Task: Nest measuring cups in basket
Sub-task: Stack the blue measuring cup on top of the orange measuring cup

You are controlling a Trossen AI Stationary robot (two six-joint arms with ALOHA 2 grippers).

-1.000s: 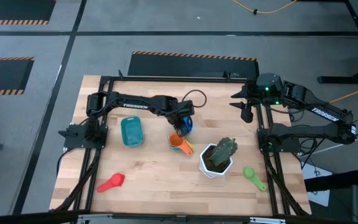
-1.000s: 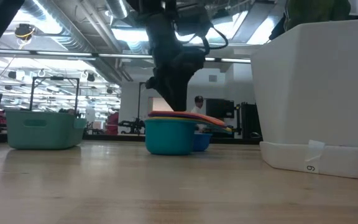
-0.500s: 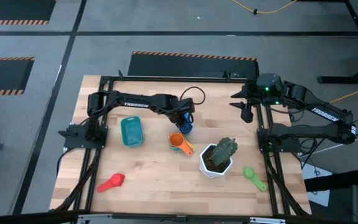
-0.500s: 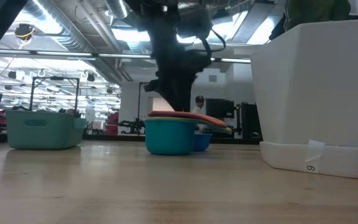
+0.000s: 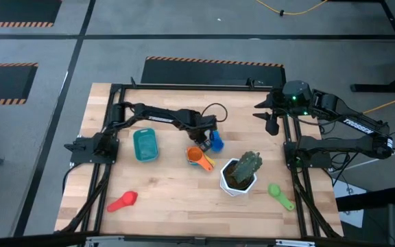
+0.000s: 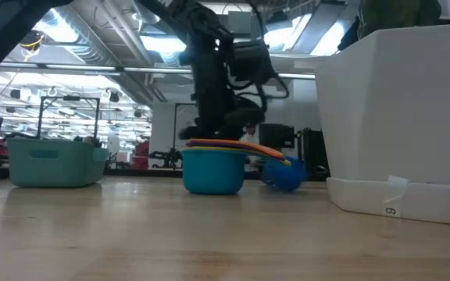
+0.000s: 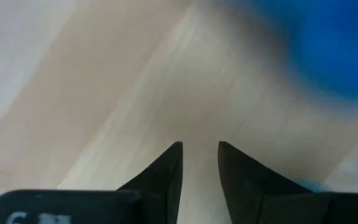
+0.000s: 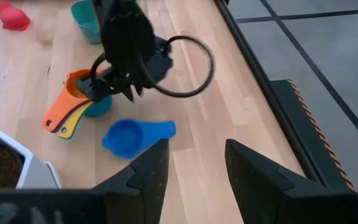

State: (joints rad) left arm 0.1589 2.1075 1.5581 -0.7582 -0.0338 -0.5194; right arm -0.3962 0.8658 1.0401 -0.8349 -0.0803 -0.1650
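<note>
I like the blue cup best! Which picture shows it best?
The right wrist view: the blue cup lies whole on the wood, bowl and handle clear. The high view shows it small, beside the left fingers. The low view shows only its side. The left wrist view shows a blue blur.

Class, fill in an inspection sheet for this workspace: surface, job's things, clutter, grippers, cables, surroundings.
Surface: wooden table, dark frame around it.
Job's things: teal basket, nothing seen inside; nested cup stack with orange on top; blue cup lying loose beside it; red cup and green cup near the front edge.
Clutter: white plant pot.
Grippers: left gripper low over the table by the blue cup, fingers slightly apart, holding nothing; right gripper open, parked at the far right.
Cables: black loop on the left arm.
Surroundings: grey floor, hazard-striped mats.
</note>
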